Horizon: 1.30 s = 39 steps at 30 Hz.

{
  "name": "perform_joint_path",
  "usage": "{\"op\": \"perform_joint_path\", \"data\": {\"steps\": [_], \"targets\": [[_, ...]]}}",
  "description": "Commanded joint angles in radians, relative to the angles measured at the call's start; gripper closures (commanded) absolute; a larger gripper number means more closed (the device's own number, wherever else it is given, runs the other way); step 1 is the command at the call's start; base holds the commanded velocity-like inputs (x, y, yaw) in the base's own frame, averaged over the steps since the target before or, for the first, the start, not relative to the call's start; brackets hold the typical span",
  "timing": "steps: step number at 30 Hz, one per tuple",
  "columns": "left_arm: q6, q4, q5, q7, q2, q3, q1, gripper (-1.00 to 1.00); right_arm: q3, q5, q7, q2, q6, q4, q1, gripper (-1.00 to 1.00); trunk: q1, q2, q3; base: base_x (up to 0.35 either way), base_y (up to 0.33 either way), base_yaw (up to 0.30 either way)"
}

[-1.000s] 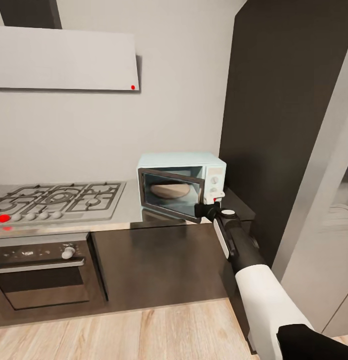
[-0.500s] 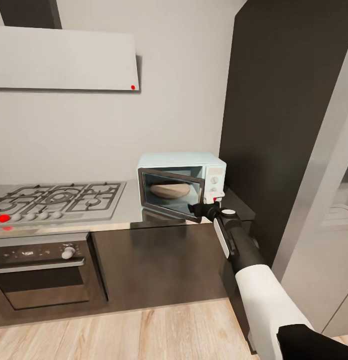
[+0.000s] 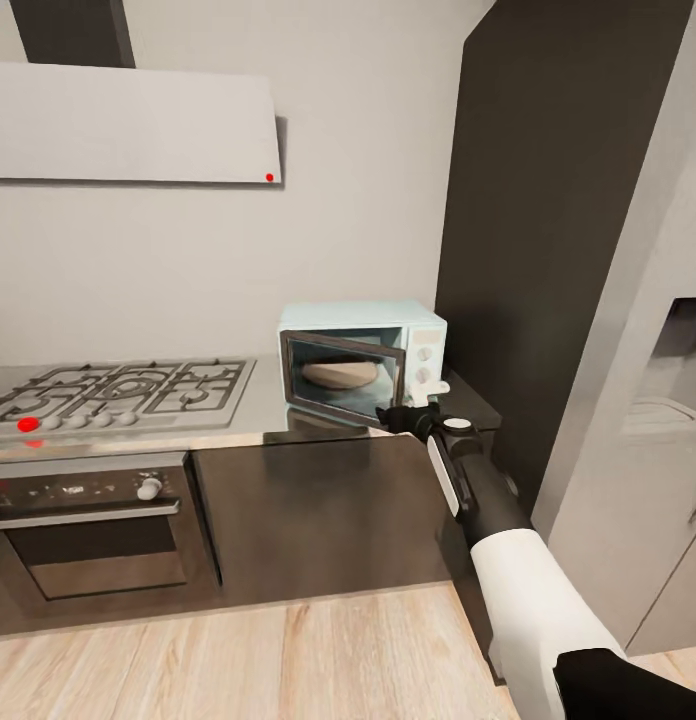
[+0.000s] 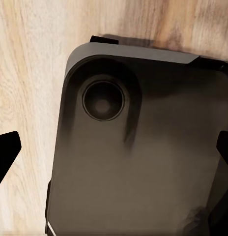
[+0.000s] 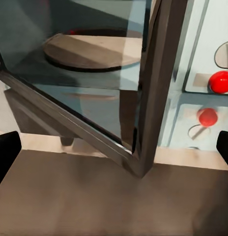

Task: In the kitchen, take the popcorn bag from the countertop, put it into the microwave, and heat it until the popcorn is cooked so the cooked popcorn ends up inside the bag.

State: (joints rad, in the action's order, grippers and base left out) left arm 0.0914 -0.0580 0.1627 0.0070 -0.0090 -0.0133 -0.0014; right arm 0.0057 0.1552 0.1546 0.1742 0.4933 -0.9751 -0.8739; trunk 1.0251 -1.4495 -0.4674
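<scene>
the microwave sits at the right end of the countertop, its glass door swung partly open toward the room. inside, a round tan turntable lies flat on the floor of the cavity; the right wrist view shows that turntable through the glass with nothing resting on it. the popcorn bag cannot be placed from these pictures.

the right gripper reaches out to the door's free edge, just at its lower corner. in the right wrist view the door's dark frame stands between the two black fingertips, which sit far apart at either side, so the gripper is spread wide. the left gripper's fingertips are likewise spread, over the robot's dark base and the wood floor.

left of the microwave, a gas hob is set into the worktop above a built-in oven. a pale hood hangs on the grey wall. a tall dark cabinet rises close beside the microwave's right side, leaving little room there; open plank floor lies before the cabinets.
</scene>
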Motion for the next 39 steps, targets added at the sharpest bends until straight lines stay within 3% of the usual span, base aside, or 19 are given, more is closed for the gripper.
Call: {"op": "perform_joint_path", "data": {"steps": [1, 12, 13, 14, 16, 19, 21, 24, 31, 35, 39], "targets": [[0.002, 0.000, 0.006, 0.001, 0.000, -0.001, 0.000, -1.00, -0.001, 0.012, 0.007, 0.000, 0.005, -0.002, 0.000, -1.00, 0.000, -0.001, -0.001, -0.010, 0.000, 0.000], [0.002, 0.000, 0.006, 0.001, 0.000, -0.001, 0.000, -1.00, -0.015, 0.017, 0.006, -0.003, 0.007, -0.004, 0.000, -1.00, 0.000, -0.001, -0.001, -0.001, 0.000, 0.000], [0.002, 0.000, 0.006, 0.001, 0.000, -0.001, 0.000, -1.00, -0.017, 0.017, 0.006, -0.017, 0.007, -0.004, 0.000, -1.00, 0.000, -0.001, -0.001, 0.000, 0.000, 0.000], [0.002, 0.000, 0.006, 0.001, 0.000, -0.001, 0.000, -1.00, -0.022, 0.015, 0.006, -0.073, 0.007, -0.002, 0.000, -1.00, 0.000, -0.001, -0.001, 0.000, 0.000, 0.000], [0.002, 0.000, 0.006, 0.001, 0.000, -0.001, 0.000, -1.00, -0.028, 0.014, 0.006, -0.113, 0.007, -0.002, 0.000, -1.00, 0.000, -0.001, -0.001, 0.000, 0.000, 0.000], [0.002, 0.000, 0.006, 0.001, 0.000, -0.001, 0.000, -1.00, -0.078, 0.013, 0.005, -0.158, 0.007, -0.002, 0.000, -1.00, 0.000, -0.001, -0.001, 0.000, 0.000, 0.000], [0.002, 0.000, 0.006, 0.001, 0.000, -0.001, 0.000, -1.00, -0.124, 0.014, 0.006, -0.167, 0.006, -0.003, 0.000, -1.00, 0.000, -0.001, -0.001, 0.000, 0.000, 0.000], [0.002, 0.000, 0.006, 0.001, 0.000, -0.001, 0.000, -1.00, -0.150, 0.017, 0.006, -0.169, 0.004, 0.000, 0.000, -1.00, 0.000, -0.001, -0.001, 0.000, 0.000, 0.000], [0.002, -0.002, 0.006, 0.001, 0.000, 0.000, 0.000, -1.00, -0.152, 0.020, 0.005, -0.149, 0.004, 0.000, 0.000, -1.00, 0.000, -0.001, -0.001, 0.000, 0.000, 0.000], [0.002, -0.002, 0.006, 0.001, 0.000, 0.000, 0.000, -1.00, -0.152, 0.024, 0.005, -0.109, 0.005, -0.001, 0.000, -1.00, 0.000, -0.001, -0.001, 0.000, 0.000, 0.000], [0.002, -0.002, 0.006, 0.001, 0.000, 0.000, 0.000, -1.00, -0.151, 0.022, 0.004, -0.093, 0.005, -0.001, 0.000, -1.00, 0.000, -0.001, -0.001, 0.000, 0.000, 0.000]]}}
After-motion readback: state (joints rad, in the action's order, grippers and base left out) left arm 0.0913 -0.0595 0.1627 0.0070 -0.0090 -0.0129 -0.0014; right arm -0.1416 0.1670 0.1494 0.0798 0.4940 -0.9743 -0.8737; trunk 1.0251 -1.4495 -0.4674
